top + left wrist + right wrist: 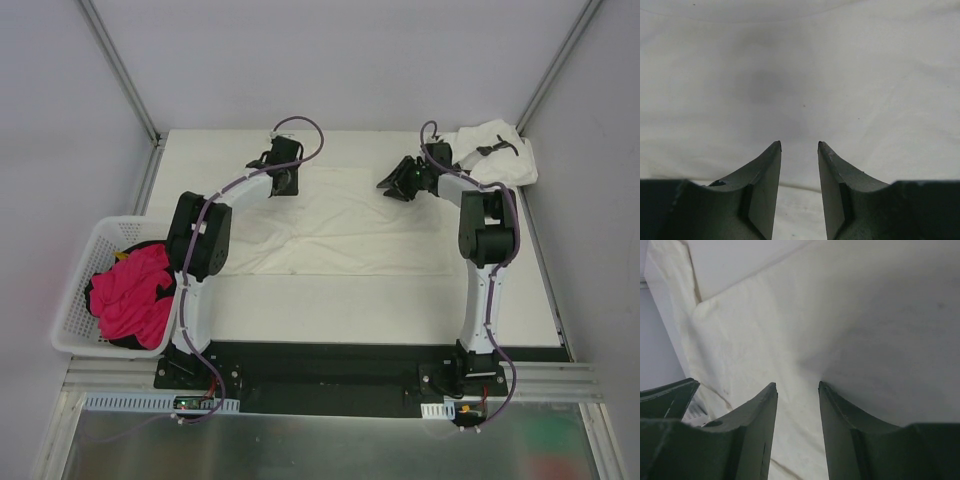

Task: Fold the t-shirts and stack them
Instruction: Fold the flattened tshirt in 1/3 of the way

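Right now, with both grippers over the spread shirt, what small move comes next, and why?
Probably lower both arms onto the cream shirt and pinch the cloth beneath them. The left gripper and right gripper hover above it with jaws parted and nothing between them, and the shirt lies spread flat, not yet folded.

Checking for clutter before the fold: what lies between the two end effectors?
Only the cream-white t-shirt, spread flat. The top view shows nothing else between the left end effector and the right end effector.
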{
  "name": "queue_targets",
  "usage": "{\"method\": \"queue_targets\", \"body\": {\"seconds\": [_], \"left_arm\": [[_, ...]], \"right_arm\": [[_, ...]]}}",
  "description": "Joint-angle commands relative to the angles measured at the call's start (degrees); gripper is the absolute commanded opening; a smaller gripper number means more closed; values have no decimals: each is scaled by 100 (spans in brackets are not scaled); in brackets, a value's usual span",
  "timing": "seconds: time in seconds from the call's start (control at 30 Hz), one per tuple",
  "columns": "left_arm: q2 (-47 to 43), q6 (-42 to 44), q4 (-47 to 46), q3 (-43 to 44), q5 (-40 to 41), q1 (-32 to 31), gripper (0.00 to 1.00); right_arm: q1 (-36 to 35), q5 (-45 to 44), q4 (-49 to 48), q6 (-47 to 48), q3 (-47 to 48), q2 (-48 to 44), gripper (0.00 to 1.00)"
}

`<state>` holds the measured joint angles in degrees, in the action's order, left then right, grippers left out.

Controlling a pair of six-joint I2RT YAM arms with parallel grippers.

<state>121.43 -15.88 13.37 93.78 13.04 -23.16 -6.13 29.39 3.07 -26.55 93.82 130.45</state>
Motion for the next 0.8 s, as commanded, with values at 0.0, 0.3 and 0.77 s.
{"method": "queue_targets", "body": {"seconds": [0.0, 0.3, 0.77], "left_arm": [[-14, -29, -159, -87, -170, 66, 35], [-101, -187, -220, -439, -170, 57, 34], [-524, -443, -220, -1143, -232, -22, 34]], "right_arm": [[33, -12, -192, 18, -363, -336, 42], [130, -82, -553, -96, -1612, -1135, 42], [332, -82, -782, -149, -2457, -1936, 42]]}}
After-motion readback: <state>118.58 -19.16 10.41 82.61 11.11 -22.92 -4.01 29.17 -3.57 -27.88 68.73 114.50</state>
